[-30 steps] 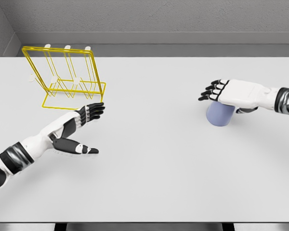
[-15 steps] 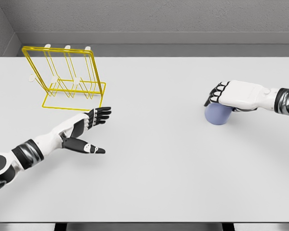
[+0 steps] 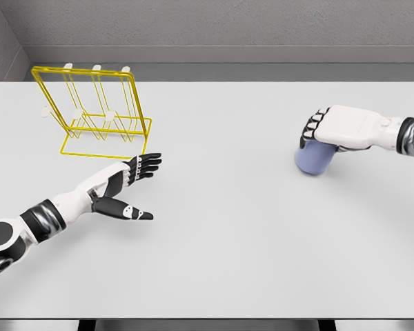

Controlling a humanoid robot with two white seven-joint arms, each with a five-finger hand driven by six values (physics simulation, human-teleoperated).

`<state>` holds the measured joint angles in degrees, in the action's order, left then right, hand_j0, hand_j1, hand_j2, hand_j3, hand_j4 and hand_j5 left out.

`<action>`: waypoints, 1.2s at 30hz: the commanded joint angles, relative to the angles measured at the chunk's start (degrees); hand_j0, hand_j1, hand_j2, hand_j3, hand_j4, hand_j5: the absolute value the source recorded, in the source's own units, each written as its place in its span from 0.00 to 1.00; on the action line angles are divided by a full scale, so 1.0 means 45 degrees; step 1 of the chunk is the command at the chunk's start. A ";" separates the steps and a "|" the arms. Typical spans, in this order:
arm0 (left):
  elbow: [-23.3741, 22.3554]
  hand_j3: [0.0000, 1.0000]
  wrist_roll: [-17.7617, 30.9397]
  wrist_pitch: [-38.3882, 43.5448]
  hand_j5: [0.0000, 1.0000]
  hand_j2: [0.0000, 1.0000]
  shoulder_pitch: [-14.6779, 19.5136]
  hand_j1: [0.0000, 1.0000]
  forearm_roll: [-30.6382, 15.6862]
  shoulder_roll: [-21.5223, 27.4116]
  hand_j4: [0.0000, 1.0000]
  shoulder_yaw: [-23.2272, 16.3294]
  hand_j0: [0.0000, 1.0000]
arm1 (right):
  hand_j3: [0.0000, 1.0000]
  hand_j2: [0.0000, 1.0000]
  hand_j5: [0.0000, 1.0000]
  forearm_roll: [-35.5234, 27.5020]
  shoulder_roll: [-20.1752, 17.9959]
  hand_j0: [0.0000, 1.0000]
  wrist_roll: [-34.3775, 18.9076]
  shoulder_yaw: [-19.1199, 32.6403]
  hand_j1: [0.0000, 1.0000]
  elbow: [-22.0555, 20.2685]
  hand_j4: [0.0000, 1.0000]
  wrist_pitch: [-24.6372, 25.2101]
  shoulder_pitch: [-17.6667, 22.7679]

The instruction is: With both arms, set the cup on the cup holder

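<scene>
Item: table [image 3: 221, 241], white, flat, filling most of the head view, bounded at the rear by a grey wall [image 3: 214, 24]. Item: cup holder [image 3: 92, 110], a yellow wire rack with a rectangular base frame and an upright frame leaning back, white pegs showing along its top and among its wires; it stands on the table's far left. Item: cup [image 3: 312, 158], pale lavender-blue, cylindrical, on the table's right side, well apart from the cup holder; whether it rests on the surface or sits slightly raised cannot be told. Item: right hand [image 3: 334, 128], white with dark fingers, its arm entering from the right edge; the palm lies over the top of the cup and the fingers [image 3: 310, 128] curl down over its left side, gripping it from above. Item: left hand [image 3: 126, 185], its arm entering from the lower left; held low over the table just in front of the cup holder's base, near but not touching it, fingers extended and slightly spread toward the right, thumb [image 3: 131, 212] set apart and pointing right, holding nothing.
</scene>
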<state>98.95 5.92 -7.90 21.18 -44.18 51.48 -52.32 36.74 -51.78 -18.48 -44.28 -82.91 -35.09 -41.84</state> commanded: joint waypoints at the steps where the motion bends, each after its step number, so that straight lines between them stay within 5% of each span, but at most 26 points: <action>1: 0.0003 1.00 -0.0006 -0.0002 1.00 1.00 0.0000 1.00 -0.0025 0.0004 1.00 0.0006 1.00 | 0.52 0.52 0.52 -0.0079 -0.0016 0.52 0.0005 0.0034 0.52 -0.0012 0.52 0.0021 -0.0019; 6: -0.0114 1.00 -0.0006 -0.0002 1.00 1.00 0.0000 1.00 -0.0025 -0.0015 1.00 0.0006 1.00 | 0.49 0.49 0.49 -0.0079 0.0003 0.49 -0.0014 0.0054 0.49 -0.0403 0.49 0.0021 -0.0176; 20: -0.0368 1.00 -0.0006 -0.0080 1.00 1.00 0.0000 1.00 0.0014 -0.0328 1.00 0.0006 1.00 | 0.49 0.49 0.49 -0.0040 0.0062 0.49 -0.0952 0.0054 0.49 -0.3781 0.49 0.0021 -0.0156; 36: -0.0563 1.00 -0.0084 -0.0471 1.00 1.00 0.0000 1.00 0.0053 -0.0464 1.00 0.0006 1.00 | 0.49 0.49 0.49 0.0019 0.1409 0.49 -0.1245 -0.0122 0.49 -0.4075 0.49 0.0021 -0.0351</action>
<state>96.56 5.54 -9.99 21.18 -43.82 49.40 -52.32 37.04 -46.30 -23.97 -44.67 -101.22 -35.12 -43.42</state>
